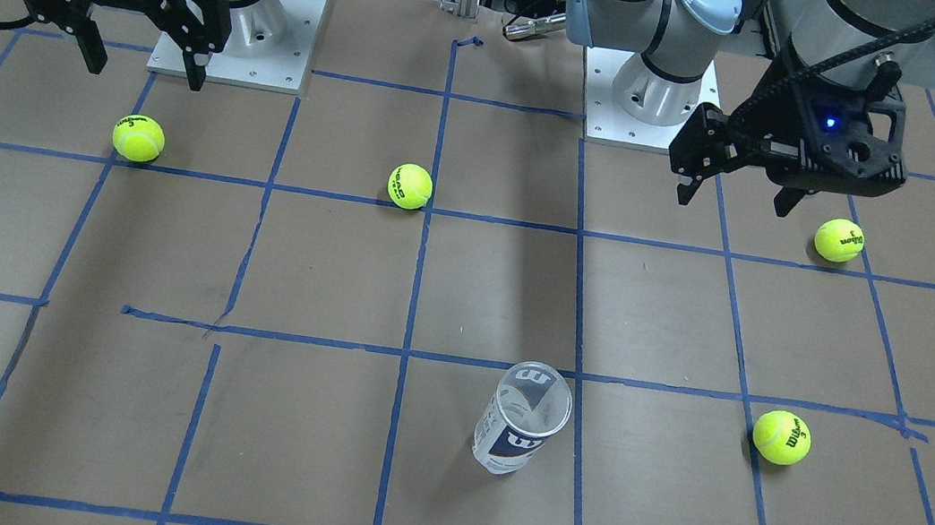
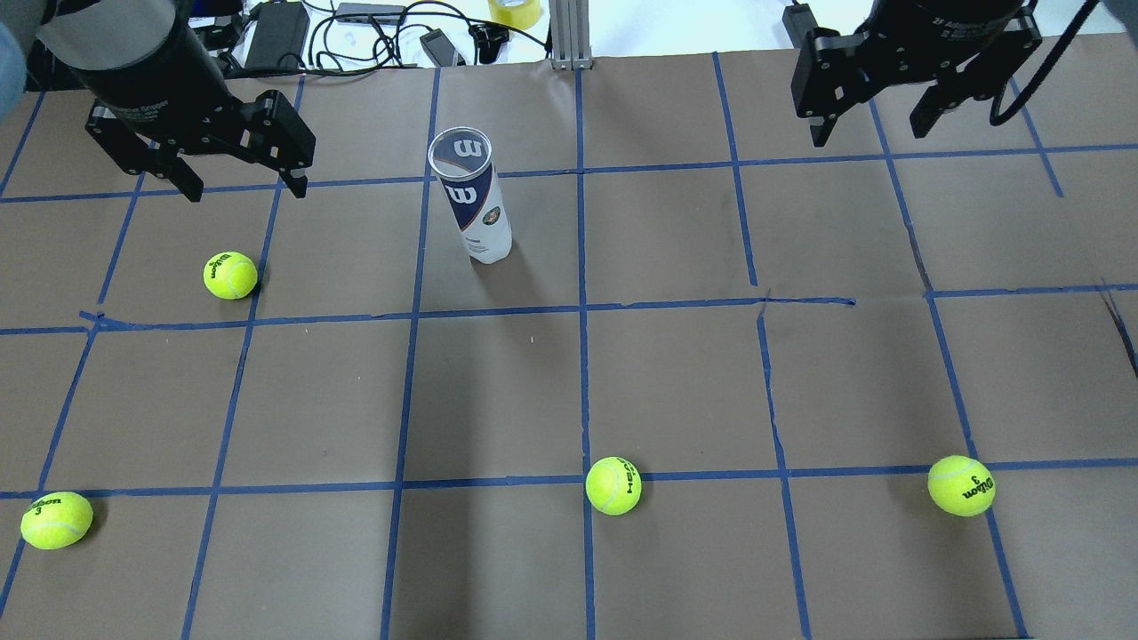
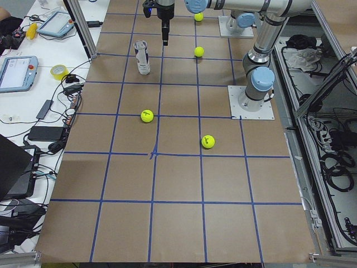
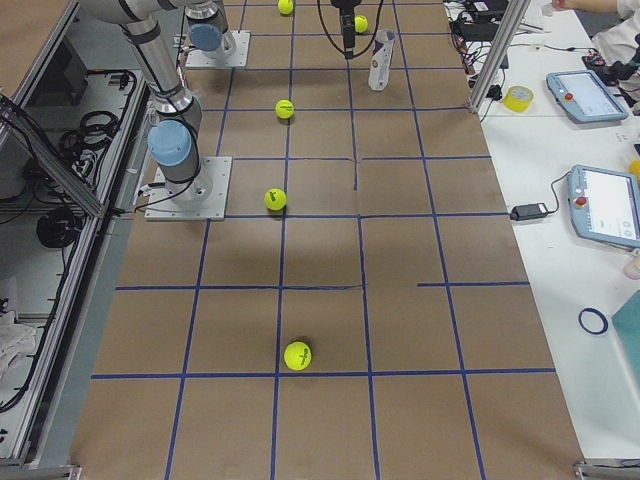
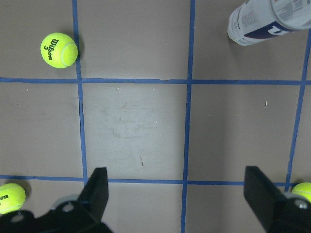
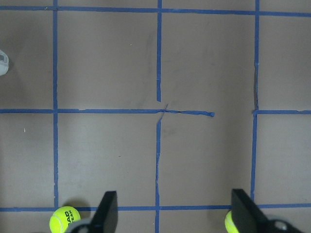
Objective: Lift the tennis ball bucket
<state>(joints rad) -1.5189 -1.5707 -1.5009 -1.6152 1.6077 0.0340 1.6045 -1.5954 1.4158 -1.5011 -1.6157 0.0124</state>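
Observation:
The tennis ball bucket (image 2: 476, 209) is a slim clear can with a white and navy label and a white W logo. It stands upright on the brown table, top open, and looks empty. It also shows in the front view (image 1: 519, 423) and at the top right of the left wrist view (image 5: 265, 22). My left gripper (image 2: 236, 182) hangs open and empty above the table, to the bucket's left and apart from it; in the front view it (image 1: 737, 203) is on the right. My right gripper (image 2: 867, 133) is open and empty, far to the bucket's right.
Several yellow-green tennis balls lie on the table: one (image 2: 230, 275) below my left gripper, one (image 2: 56, 520) near left, one (image 2: 613, 485) near centre, one (image 2: 961, 485) near right. Cables and a tape roll (image 2: 514, 11) lie beyond the far edge.

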